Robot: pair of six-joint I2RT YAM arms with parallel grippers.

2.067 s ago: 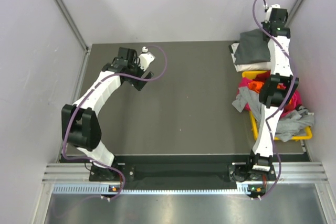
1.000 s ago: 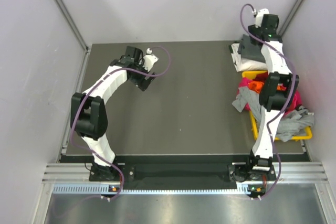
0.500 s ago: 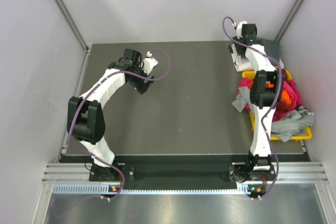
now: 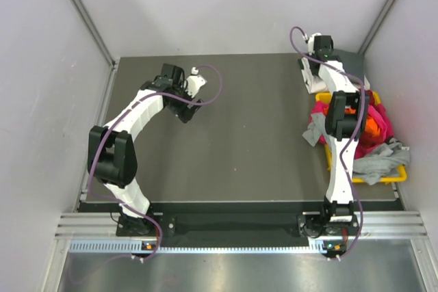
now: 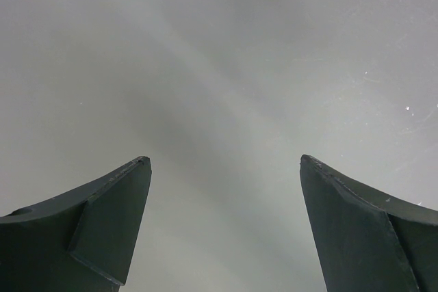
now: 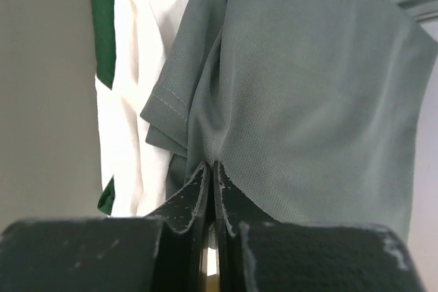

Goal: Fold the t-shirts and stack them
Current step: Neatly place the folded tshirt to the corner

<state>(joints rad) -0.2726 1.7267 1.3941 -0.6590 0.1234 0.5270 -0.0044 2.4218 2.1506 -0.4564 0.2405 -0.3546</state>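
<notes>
Grey t-shirt [image 6: 301, 87], likely limp and light, is pinched beside its sleeve hem by the right gripper [image 6: 211, 169]. Left gripper [image 5: 222, 162] gapes wide, empty.

Left tool [image 5: 222, 227] spread wide, two dark fingers [image 5: 96, 227] at bottom corners. Bare grey worktop [image 5: 226, 66] between and beyond them, faint specks at right.

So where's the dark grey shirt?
The dark grey shirt lies far right on the table in top view, atop the white shirt, pinched in the right gripper.
</notes>
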